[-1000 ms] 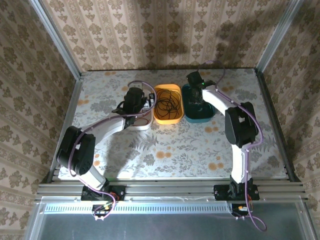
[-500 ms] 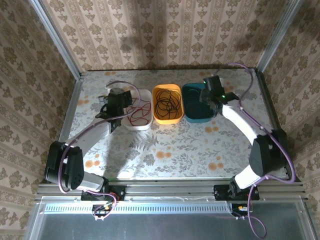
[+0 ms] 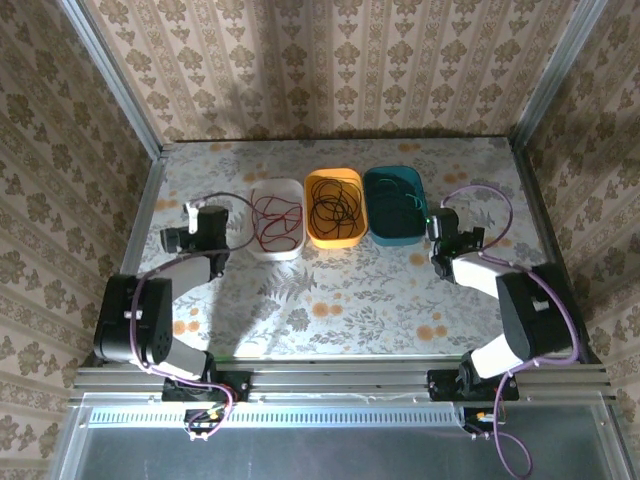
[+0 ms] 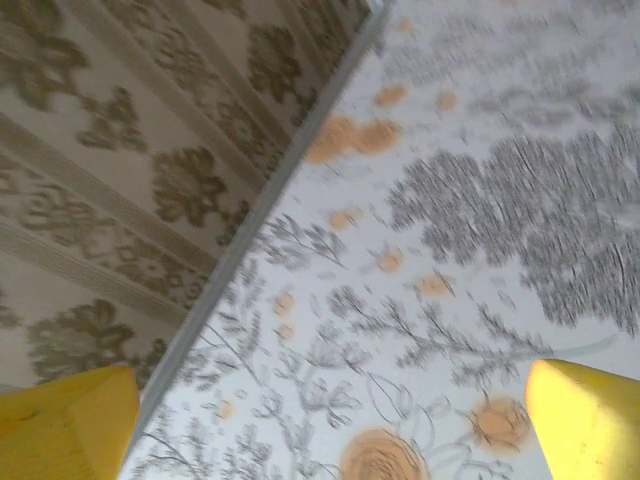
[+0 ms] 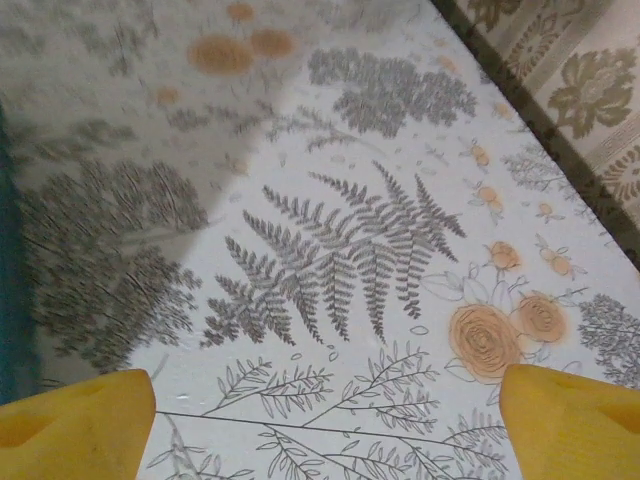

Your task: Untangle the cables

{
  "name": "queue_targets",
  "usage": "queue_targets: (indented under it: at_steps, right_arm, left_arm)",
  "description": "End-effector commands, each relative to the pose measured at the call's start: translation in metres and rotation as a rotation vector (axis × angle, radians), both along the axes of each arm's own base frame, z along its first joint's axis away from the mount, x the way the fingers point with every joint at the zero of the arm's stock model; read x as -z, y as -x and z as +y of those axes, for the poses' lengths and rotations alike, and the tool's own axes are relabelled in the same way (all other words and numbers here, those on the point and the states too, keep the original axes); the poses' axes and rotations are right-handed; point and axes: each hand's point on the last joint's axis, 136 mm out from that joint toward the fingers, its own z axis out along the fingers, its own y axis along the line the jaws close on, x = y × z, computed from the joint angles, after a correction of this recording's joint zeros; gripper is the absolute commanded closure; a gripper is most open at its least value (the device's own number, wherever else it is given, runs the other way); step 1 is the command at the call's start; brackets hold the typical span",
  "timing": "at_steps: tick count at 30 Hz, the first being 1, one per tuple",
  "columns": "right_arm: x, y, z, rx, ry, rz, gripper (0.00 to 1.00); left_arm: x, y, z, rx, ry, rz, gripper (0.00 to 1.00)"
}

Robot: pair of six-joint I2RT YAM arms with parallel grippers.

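Three small plastic tubs sit side by side at the far part of the flowery table (image 3: pixel 330 300). The white oval tub (image 3: pixel 277 252) on the left has thin red cables (image 3: pixel 275 218) curled up inside it. The orange oval tub (image 3: pixel 335 240) in the middle holds a bunch of thin black cables (image 3: pixel 335 205). The teal oval tub (image 3: pixel 398 238) on the right seems to hold a thin green cable (image 3: pixel 400 198), but it is hard to see against the dark tub.

The left gripper (image 3: pixel 200 222) is to the left of the white tub and apart from it. In the left wrist view its yellow fingers (image 4: pixel 65 420) are spread far apart, with just the table between them. The right gripper (image 3: pixel 445 226) is close beside the right end of the teal tub. Its yellow fingers (image 5: pixel 570 420) are spread wide too, and they hold nothing.
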Motion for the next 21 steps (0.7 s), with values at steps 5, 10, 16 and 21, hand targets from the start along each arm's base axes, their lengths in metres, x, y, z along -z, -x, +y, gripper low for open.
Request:
queue_targets:
  at_steps: [5, 10, 16, 21]
  right_arm:
    - [-0.024, -0.018, 0.012, -0.185, -0.094, -0.22, 0.01]
    - [-0.014, -0.018, 0.021, -0.347, -0.236, -0.264, 0.0]
    - [-0.013, -0.018, 0.026, -0.378, -0.229, -0.262, 0.0]
    - [-0.015, -0.017, 0.027, -0.373, -0.211, -0.269, 0.0]
  left_arm:
    - [-0.012, -0.033, -0.03, 0.231, 0.046, -0.174, 0.0]
    - [-0.011, -0.017, -0.032, 0.329, 0.167, -0.28, 0.0]
    - [0.002, -0.019, -0.029, 0.367, 0.226, -0.285, 0.0]
    - [0.001, -0.019, -0.028, 0.365, 0.225, -0.285, 0.0]
